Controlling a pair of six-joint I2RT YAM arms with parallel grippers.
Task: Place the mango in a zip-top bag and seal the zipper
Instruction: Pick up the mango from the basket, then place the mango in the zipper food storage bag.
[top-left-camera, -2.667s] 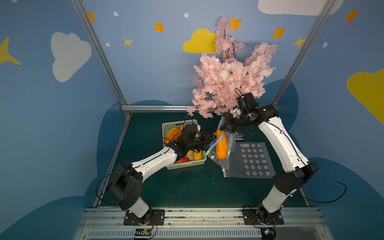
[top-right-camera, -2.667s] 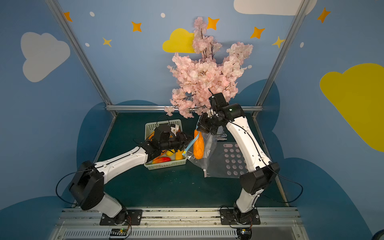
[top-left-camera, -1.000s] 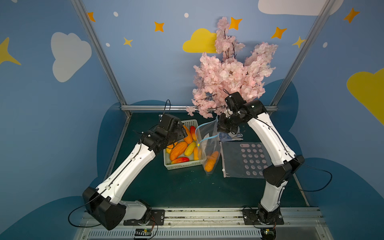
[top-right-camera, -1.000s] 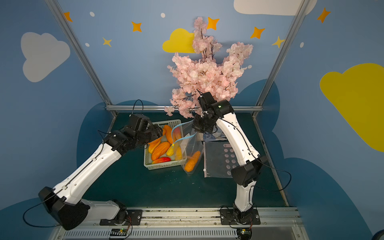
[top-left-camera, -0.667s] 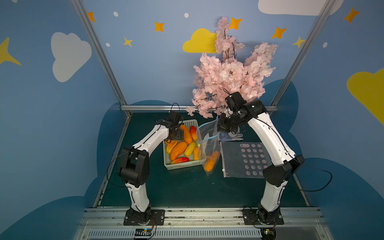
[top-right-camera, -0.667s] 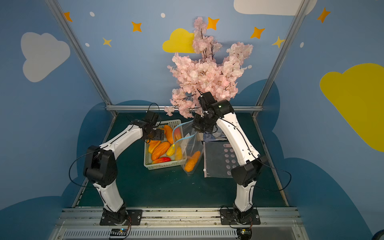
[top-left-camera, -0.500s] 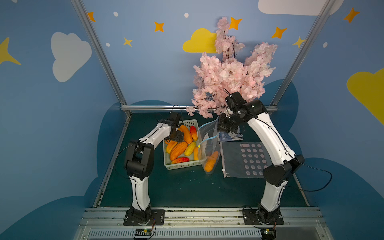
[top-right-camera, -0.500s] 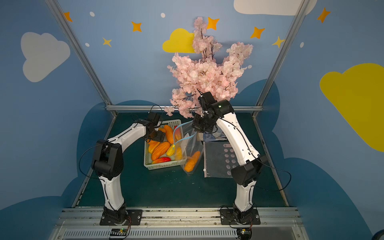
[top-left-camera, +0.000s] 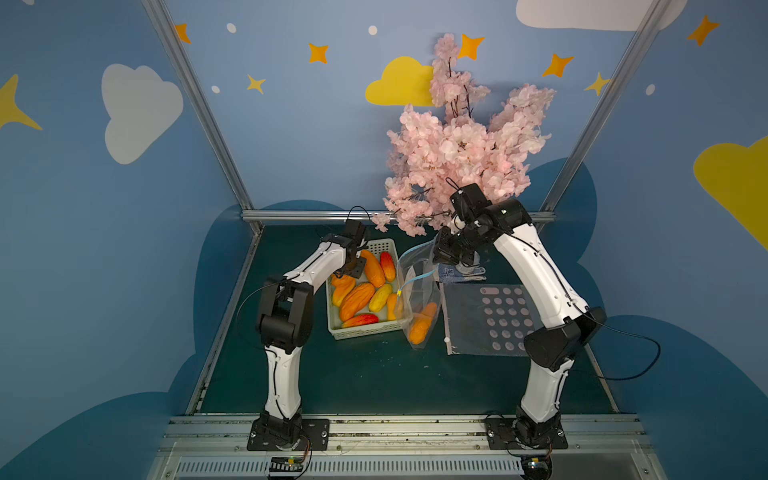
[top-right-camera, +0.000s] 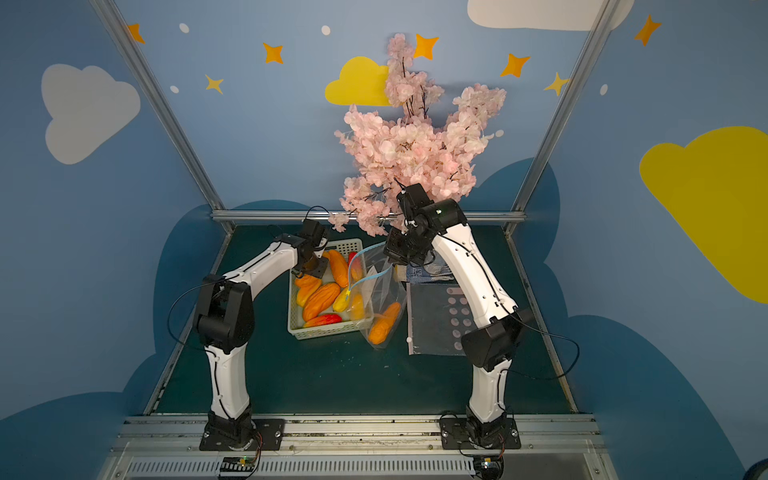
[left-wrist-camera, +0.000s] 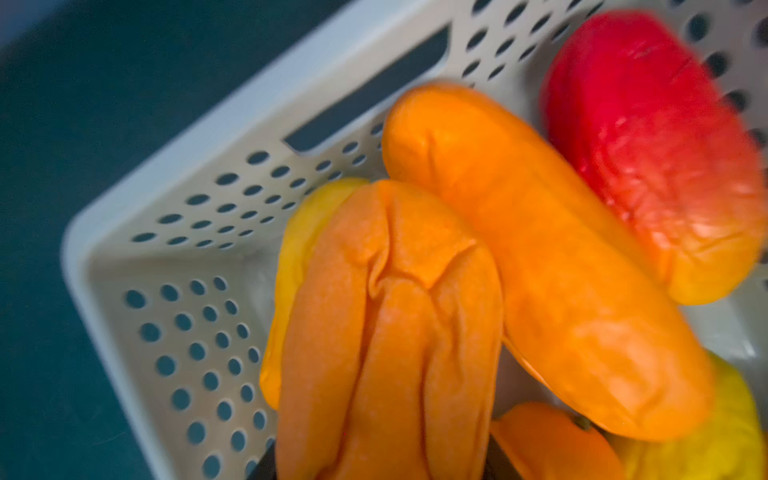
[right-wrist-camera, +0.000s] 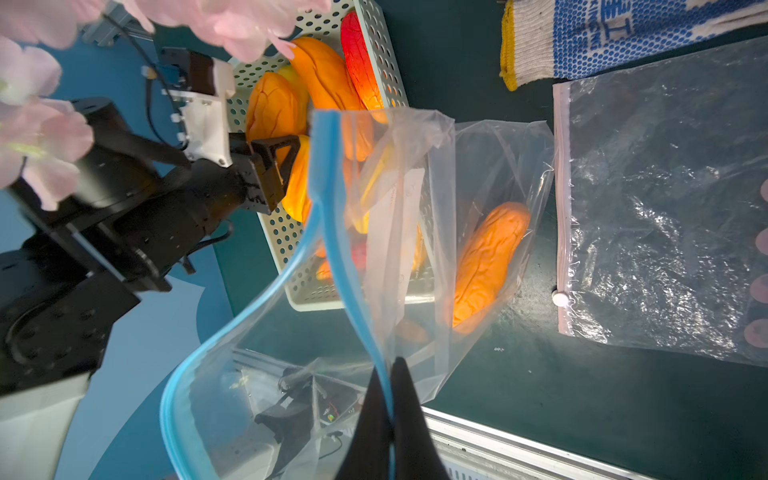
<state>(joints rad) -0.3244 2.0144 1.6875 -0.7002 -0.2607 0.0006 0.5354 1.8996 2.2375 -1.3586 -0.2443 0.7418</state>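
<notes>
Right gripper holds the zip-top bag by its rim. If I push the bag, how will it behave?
Likely floppy: the zip-top bag hangs from the right gripper, its zipper rim sagging loosely. The mango at its bottom probably anchors it, so the film should crumple, not slide.

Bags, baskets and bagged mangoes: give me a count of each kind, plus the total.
zip-top bags: 2, the open bag and the flat bag
baskets: 1, the basket
bagged mangoes: 1, the mango in the open bag
Total: 4
</notes>
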